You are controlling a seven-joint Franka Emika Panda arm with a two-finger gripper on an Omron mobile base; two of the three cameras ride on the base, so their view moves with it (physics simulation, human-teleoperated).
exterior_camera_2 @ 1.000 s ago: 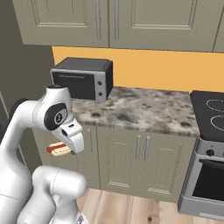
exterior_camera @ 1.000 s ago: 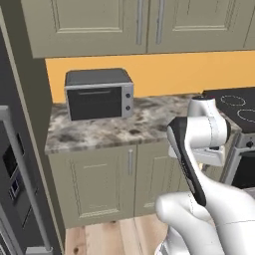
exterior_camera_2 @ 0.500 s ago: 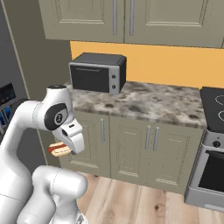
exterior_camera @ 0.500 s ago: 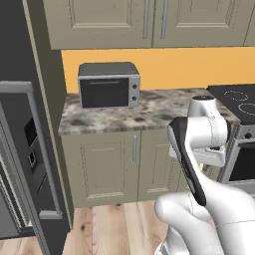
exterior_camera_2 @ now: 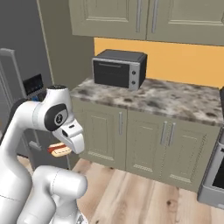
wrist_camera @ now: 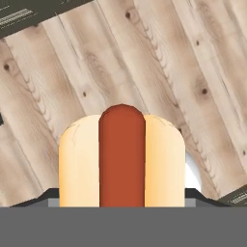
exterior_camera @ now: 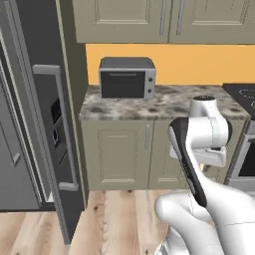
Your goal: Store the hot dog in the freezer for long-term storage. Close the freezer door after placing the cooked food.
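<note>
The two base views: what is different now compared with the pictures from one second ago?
The base has driven or turned toward the fridge, so the whole scene slid rightward in both base views: the countertop oven now sits nearer the middle and the fridge door with the dispenser recess has come into view. The things themselves did not move. The gripper still holds the hot dog low beside the arm.

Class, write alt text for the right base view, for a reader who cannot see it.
A white robot arm carries a hot dog low at its gripper, in front of olive-green base cabinets. On the speckled stone counter above them stands a grey-and-black countertop oven, against an orange wall under upper cabinets. A grey fridge door with a dispenser stands at left.
</note>
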